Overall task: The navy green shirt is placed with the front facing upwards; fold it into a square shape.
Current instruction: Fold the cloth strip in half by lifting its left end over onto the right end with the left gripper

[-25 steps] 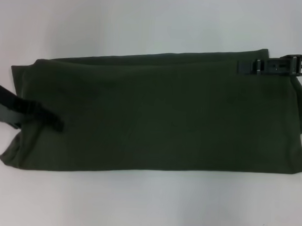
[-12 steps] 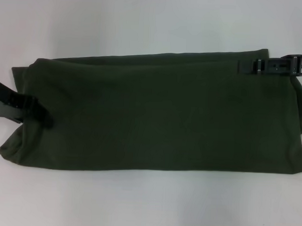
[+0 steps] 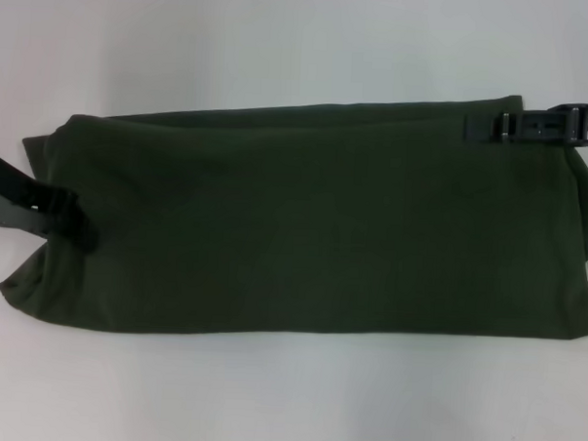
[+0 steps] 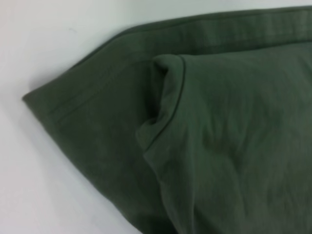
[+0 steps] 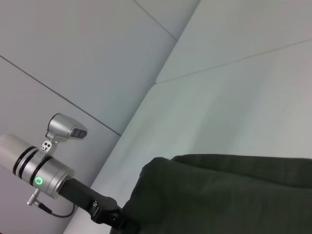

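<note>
navy green shirt (image 3: pixel 313 221) folded flat, left hand (image 3: pixel 79 233) at its edge

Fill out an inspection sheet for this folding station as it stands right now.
Surface: white table, bare around the cloth.
Job's things: navy green shirt folded into a long band, plain side up, no lettering showing.
Clutter: nothing seen.
Grippers: left gripper at the shirt's left end; right gripper at its far right corner.
Cables: thin cable at the left arm's wrist.
Surroundings: grey panelled wall.
</note>
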`<state>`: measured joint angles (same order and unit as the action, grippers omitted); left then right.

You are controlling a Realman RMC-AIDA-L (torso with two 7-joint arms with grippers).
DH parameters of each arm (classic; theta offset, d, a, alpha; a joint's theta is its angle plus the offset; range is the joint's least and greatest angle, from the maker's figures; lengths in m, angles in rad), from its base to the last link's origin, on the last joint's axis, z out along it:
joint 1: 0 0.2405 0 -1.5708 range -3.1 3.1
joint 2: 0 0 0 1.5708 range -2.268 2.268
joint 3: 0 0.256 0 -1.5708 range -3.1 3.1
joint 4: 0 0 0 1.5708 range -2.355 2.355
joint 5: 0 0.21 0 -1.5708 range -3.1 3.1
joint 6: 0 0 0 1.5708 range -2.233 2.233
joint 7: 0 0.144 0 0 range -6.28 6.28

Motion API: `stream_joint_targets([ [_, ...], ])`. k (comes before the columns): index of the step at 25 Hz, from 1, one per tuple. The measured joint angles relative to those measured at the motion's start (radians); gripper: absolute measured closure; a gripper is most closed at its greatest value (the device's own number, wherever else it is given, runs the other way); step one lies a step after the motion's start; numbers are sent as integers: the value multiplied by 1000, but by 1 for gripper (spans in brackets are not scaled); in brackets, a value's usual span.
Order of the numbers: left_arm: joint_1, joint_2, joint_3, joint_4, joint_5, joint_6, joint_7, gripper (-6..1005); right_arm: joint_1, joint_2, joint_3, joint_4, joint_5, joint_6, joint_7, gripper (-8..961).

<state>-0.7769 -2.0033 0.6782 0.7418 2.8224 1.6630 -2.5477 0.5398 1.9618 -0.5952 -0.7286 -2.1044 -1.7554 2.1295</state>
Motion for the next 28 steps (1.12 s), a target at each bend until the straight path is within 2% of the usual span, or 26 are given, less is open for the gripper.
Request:
stream_joint_targets([
  [3,0,0,12,20,5,30,27,911,1,0,0,0,0,0,4,26],
  [7,17,2,46,62,13,50,26,912,-1,0,0,0,1,2,9,26],
  [12,36,14,45,113,19,77,22,912,-4,0,2,0,3,3,11,26],
  [24,61,58,44,120,33,83,-4,911,-4,-3,8,0,2,5,19,26],
  [28,69,63,43,130,33,85,-7,912,-4,-3,10,0,1,5,19,26],
])
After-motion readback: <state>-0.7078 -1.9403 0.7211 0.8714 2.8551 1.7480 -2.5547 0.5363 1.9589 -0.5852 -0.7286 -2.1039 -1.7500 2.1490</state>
